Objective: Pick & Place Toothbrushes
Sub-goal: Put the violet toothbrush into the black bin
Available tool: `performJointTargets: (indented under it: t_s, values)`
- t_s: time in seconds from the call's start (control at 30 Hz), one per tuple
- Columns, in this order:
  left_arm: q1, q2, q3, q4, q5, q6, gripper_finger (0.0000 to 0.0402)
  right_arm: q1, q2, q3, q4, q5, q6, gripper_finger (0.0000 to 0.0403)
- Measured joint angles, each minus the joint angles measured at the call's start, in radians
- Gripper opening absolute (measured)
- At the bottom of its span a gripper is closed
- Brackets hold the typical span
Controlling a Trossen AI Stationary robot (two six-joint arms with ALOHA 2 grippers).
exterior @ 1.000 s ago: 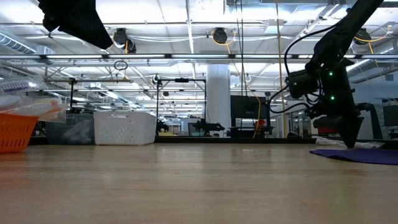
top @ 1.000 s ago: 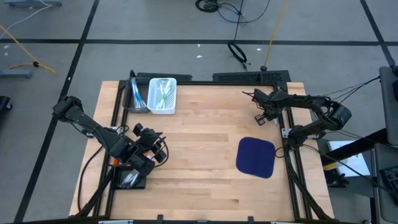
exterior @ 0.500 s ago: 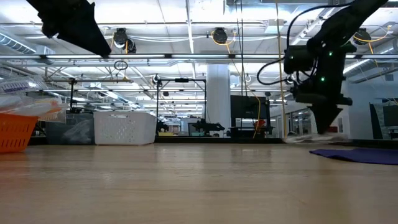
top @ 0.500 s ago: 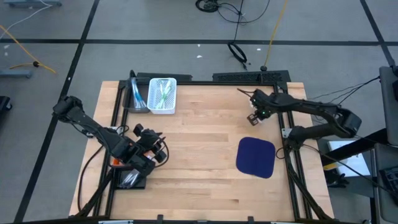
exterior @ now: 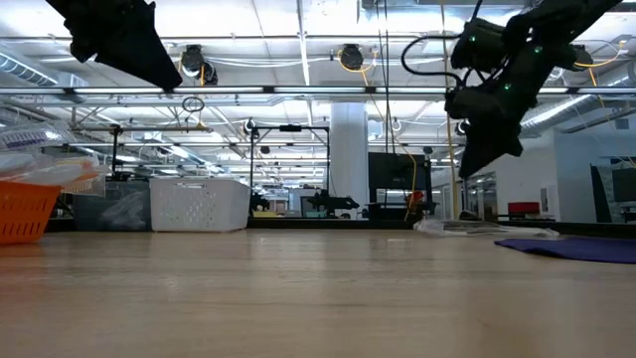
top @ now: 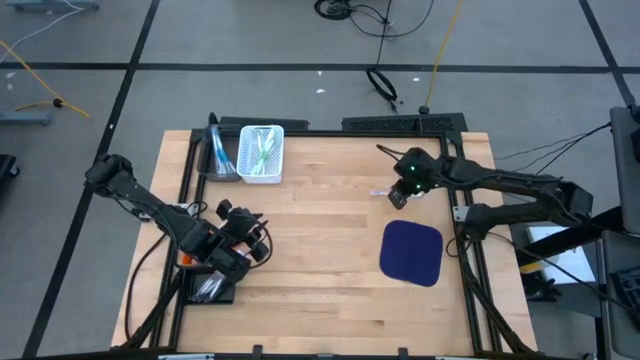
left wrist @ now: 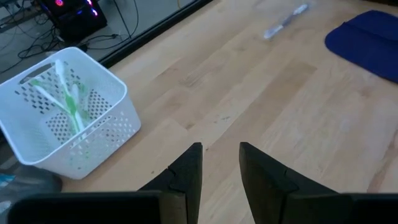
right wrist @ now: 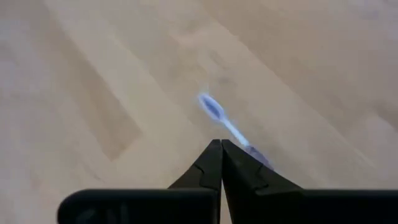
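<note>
A light blue toothbrush [right wrist: 219, 117] lies on the table ahead of the right gripper [right wrist: 221, 149], whose fingers are pressed together on nothing; in the high view it shows as a pale sliver [top: 380, 191] just beside the gripper [top: 398, 196]. A second ago this gripper was down by the table's right edge; it has since risen and swung inward past the blue mat [top: 412, 251], but the pick is not done and the carry toward the white basket [top: 262, 172], which already holds green and white brushes [left wrist: 67, 99], is not under way. The left gripper [left wrist: 221, 163] waits near the left edge, fingers slightly spread and empty.
</note>
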Motion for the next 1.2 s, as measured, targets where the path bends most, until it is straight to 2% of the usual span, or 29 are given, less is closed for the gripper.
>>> performJointTargets:
  t_s: [0.1,0.23,0.37,0.6,0.77,0.9,1.07,1.2]
  values:
    - [0.0,0.0,0.0,0.031,-0.001,0.036,0.0108,0.034,0.0,0.0,0.035,-0.028,-0.044,0.0]
    - [0.0,0.0,0.0,0.048,0.0,0.052,0.0108,0.057,0.014,0.0,0.004,0.108,-0.083,0.0]
    - [0.0,0.0,0.0,0.052,0.001,0.063,0.0108,0.056,0.055,0.0,-0.036,0.127,-0.127,0.0011]
    - [0.0,0.0,0.0,0.06,0.004,0.077,0.0108,0.016,0.185,0.0,-0.035,0.126,-0.182,0.0095]
    - [0.0,0.0,0.0,0.07,0.004,0.097,0.0108,0.004,0.261,0.0,-0.028,0.079,-0.229,0.0161]
    - [0.0,0.0,0.0,0.075,0.004,0.108,0.0108,0.004,0.306,0.0,-0.007,0.158,-0.259,0.0191]
    - [0.0,0.0,0.0,0.075,0.005,0.108,0.0108,0.004,0.345,0.0,0.032,0.18,-0.301,0.02]
    - [0.0,0.0,0.0,0.075,0.007,0.108,0.0108,0.005,0.374,0.002,0.045,0.155,-0.301,0.0177]
